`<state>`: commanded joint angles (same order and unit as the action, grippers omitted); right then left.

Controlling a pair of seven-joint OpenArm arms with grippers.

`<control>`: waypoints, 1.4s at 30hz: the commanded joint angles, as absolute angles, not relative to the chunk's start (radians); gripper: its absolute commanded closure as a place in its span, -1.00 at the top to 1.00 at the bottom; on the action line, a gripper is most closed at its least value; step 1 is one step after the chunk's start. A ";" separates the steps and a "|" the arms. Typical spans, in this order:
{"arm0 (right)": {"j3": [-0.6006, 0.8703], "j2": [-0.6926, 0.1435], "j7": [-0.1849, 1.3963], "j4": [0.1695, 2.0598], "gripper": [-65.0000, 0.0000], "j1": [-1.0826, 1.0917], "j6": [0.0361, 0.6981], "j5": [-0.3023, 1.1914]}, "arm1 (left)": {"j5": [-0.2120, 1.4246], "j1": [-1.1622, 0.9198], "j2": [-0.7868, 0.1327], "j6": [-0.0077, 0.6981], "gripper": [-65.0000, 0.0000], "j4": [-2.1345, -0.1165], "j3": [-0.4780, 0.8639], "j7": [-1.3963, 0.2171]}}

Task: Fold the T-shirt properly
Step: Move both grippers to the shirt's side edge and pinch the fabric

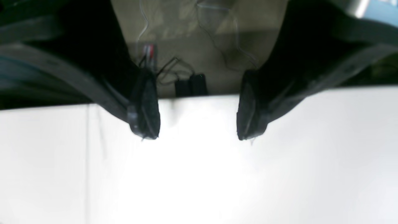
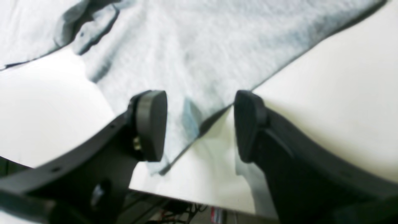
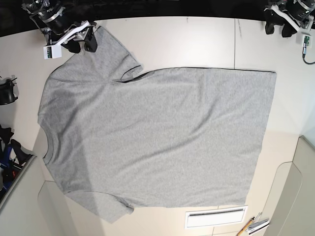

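Observation:
The light grey T-shirt (image 3: 157, 132) lies spread flat on the white table (image 3: 187, 42), plain side up, with the neck at the left and the hem at the right. My right gripper (image 3: 82, 45) is open at the far left sleeve. In the right wrist view its fingers (image 2: 152, 124) stand either side of the sleeve's edge (image 2: 202, 46), just above the cloth near the table's edge. My left gripper (image 3: 278, 28) is open and empty at the far right corner of the table, away from the shirt. In the left wrist view (image 1: 196, 124) it hangs over bare table.
A white vent-like strip (image 3: 215, 216) and pens (image 3: 252, 226) lie near the front edge. Black fixtures (image 3: 6, 91) stand at the left edge. A cable (image 3: 308, 55) hangs at the far right. Beyond the table edge, the floor with cables (image 1: 174, 71) shows.

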<state>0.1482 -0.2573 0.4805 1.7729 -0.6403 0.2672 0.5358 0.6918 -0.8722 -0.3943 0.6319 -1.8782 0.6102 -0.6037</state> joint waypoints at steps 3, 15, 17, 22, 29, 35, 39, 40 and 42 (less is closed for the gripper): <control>0.147 -0.243 0.498 1.773 0.07 -0.638 0.270 0.547 | 0.691 -0.813 -0.400 0.632 0.30 -1.875 0.610 -0.604; 0.146 -0.243 0.517 1.773 0.07 -0.638 0.296 0.539 | 0.848 -0.475 -0.488 0.669 0.30 -1.491 0.607 -0.659; 0.146 -0.243 0.517 1.773 0.07 -0.638 0.296 0.539 | 0.916 -0.450 -0.490 0.698 0.30 -1.436 0.600 -0.690; 0.146 -0.243 0.521 1.773 0.07 -0.638 0.296 0.539 | 0.994 -0.416 -0.491 0.698 0.30 -1.348 0.575 -0.735; 0.146 -0.243 0.521 1.773 0.07 -0.638 0.296 0.539 | 0.999 -0.403 -0.490 0.698 0.30 -1.345 0.434 -0.752; 0.146 -0.243 0.521 1.773 0.07 -0.638 0.296 0.539 | 0.963 -0.377 -0.488 0.698 0.30 -1.345 0.423 -0.752; 0.146 -0.243 0.521 1.773 0.07 -0.638 0.296 0.538 | 0.942 -0.377 -0.487 0.698 0.30 -1.345 0.423 -0.752; 0.146 -0.243 0.521 1.773 0.07 -0.638 0.296 0.538 | 0.937 -0.377 -0.487 0.698 0.30 -1.345 0.423 -0.752; 0.146 -0.240 0.518 1.773 0.06 -0.638 0.295 0.539 | 0.921 -0.377 -0.487 0.698 0.29 -1.345 0.423 -0.752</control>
<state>0.1463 -0.2398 0.5182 1.7725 -0.6380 0.2955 0.5388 0.9215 -0.3771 -0.4873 0.6981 -1.3453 0.4229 -0.7525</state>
